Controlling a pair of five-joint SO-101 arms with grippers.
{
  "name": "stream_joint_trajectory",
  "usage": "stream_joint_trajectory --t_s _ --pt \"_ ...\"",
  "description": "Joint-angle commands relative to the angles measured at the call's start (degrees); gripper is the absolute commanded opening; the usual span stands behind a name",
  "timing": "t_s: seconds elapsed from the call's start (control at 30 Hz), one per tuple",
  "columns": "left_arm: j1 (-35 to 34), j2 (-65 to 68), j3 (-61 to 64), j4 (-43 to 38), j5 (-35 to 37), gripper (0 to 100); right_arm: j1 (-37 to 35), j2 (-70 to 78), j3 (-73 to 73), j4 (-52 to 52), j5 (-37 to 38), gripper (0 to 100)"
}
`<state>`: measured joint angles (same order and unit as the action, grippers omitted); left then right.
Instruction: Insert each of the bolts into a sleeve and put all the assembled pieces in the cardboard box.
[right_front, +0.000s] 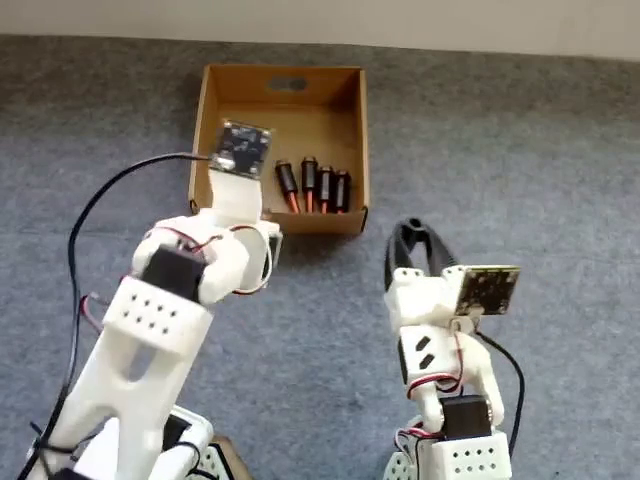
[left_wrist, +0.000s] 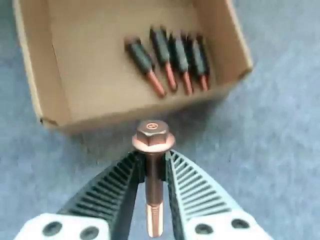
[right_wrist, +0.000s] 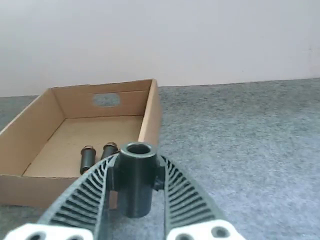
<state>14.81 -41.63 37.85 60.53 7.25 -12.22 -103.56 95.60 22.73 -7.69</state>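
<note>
A cardboard box (right_front: 285, 75), open at the top, sits on a grey bench (right_front: 520, 150). On the box floor lie four assembled pieces (right_front: 315, 185), side by side. Each is a dark sleeve with a copper bolt end sticking out toward the box's near wall. They lie close to that wall, toward one corner.

The left gripper (left_wrist: 153, 156) is just outside the box's near wall, above the bench. It is closed on a copper bolt (left_wrist: 154, 200), gripping the shank just under the hexagonal head, which points toward the box.

The right gripper (right_wrist: 137, 162) is off the box's near corner, on the side where the pieces lie. It is clamped on a dark sleeve (right_wrist: 136, 180), held upright with its open bore facing up.
</note>
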Motion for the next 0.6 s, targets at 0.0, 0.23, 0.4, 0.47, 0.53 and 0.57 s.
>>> stream_joint_trajectory --t_s 0.0,0.23,0.4,0.47,0.53,0.57 --pt "1.8 -7.6 1.19 -6.86 0.53 1 -2.68 -0.84 -2.86 -1.1 -0.26 0.6" --pt "8.04 -19.47 6.46 -21.54 0.53 1 -6.02 -0.4 -3.3 -11.65 1.14 0.6" --pt "12.88 -24.48 11.47 -34.9 0.53 1 -10.59 -0.48 -3.3 -13.49 13.1 0.6" --pt "14.99 -25.45 13.67 -41.14 0.53 1 -12.88 -0.75 -3.3 -13.49 15.74 0.6" --pt "16.66 -25.8 15.25 -46.42 0.53 1 -13.85 -0.75 -3.3 -13.49 15.74 0.6" --pt "17.1 -25.8 15.6 -48.44 0.53 1 -13.85 -0.75 -3.3 -13.49 15.74 0.6"
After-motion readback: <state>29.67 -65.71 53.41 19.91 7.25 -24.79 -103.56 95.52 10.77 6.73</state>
